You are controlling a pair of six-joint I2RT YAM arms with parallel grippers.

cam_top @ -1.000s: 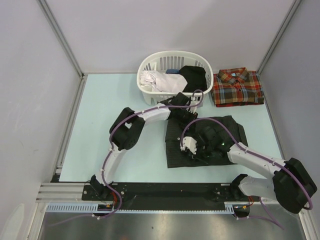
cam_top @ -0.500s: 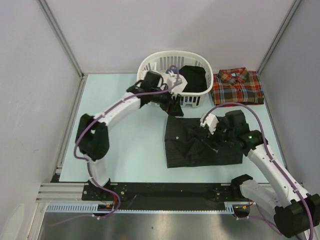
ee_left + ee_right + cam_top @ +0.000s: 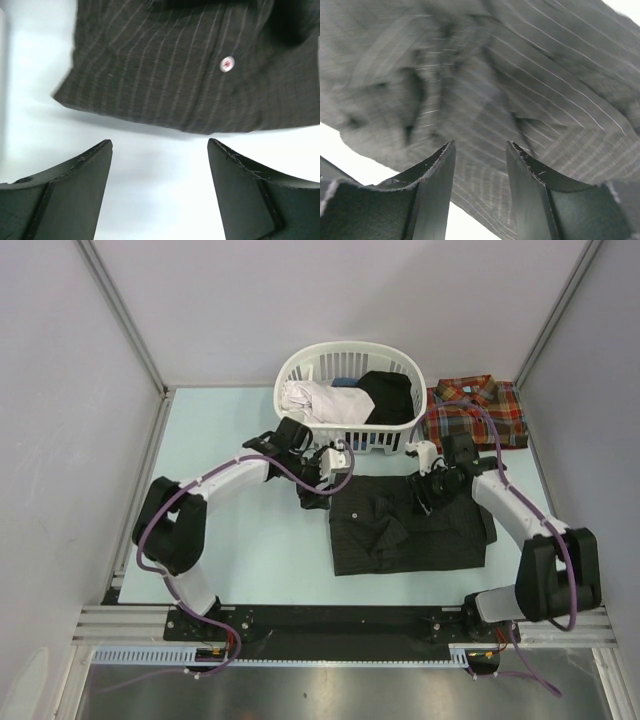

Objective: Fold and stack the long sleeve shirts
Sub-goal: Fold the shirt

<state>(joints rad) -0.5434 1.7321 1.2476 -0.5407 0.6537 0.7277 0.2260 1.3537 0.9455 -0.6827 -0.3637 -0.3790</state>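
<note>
The black pinstriped long sleeve shirt lies rumpled and roughly folded on the pale table. The plaid long sleeve shirt sits folded at the back right. My left gripper hovers open just off the black shirt's far left corner. In the left wrist view my left gripper has only bare table between its fingers, with the shirt's edge and a white button beyond. My right gripper hangs over the shirt's middle. In the right wrist view my right gripper is partly open, with striped cloth below the gap and nothing pinched.
A white laundry basket with white and dark clothes stands at the back centre, just behind both grippers. Grey walls close in the left, back and right sides. A black rail runs along the near edge.
Both grippers let go of the black shirt and opened. The left arm swung up toward the basket, then back down to the shirt's far left corner. The right arm moved a little farther back, over the shirt's middle.
</note>
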